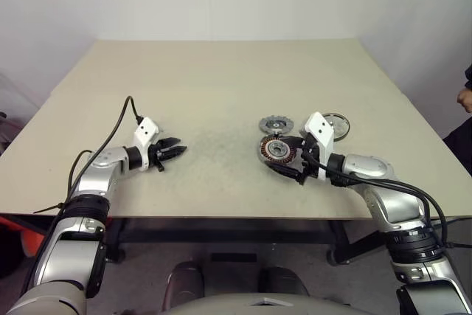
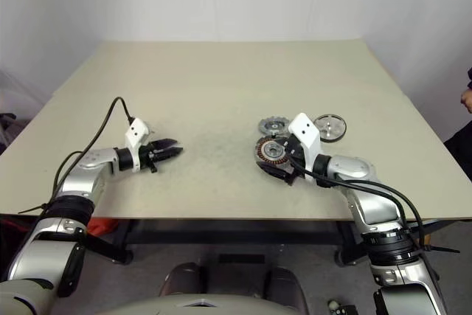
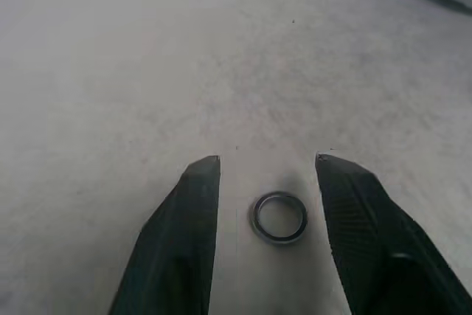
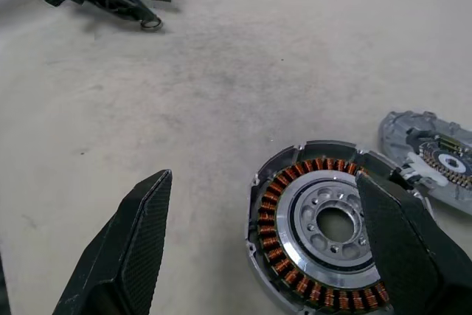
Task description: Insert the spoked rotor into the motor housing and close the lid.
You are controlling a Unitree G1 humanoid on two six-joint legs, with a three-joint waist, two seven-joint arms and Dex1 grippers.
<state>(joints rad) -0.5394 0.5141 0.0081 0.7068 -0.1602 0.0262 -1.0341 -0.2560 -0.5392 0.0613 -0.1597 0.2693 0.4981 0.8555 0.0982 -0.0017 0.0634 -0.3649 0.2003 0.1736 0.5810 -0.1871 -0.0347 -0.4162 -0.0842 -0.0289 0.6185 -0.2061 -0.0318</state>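
1. Both fingers of your left gripper stood a little parted over the table in the left eye view, pinching nothing. Your right gripper reached in from the right with its fingers spread wide around the motor housing. The lid lay flat just behind the housing, and the spoked rotor lay to the right of the lid, partly hidden behind the wrist camera mount.

2. Your right eye view gave the same layout, and there the rotor showed more fully, lying flat and apart from the lid. A person's hand showed at the right edge, well away from the parts.

3. Your left wrist view showed the two black fingers apart, with a small metal ring lying flat on the table between them, touching neither.

4. Your right wrist view showed the fingers spread wide. One stood clear of the housing on bare table, and the other overlapped the housing's rim, though you could not tell whether it touched. Copper coils ringed the housing's hollow centre. The lid lay just beside it, and your left gripper showed far across the table with the small ring at its tips.
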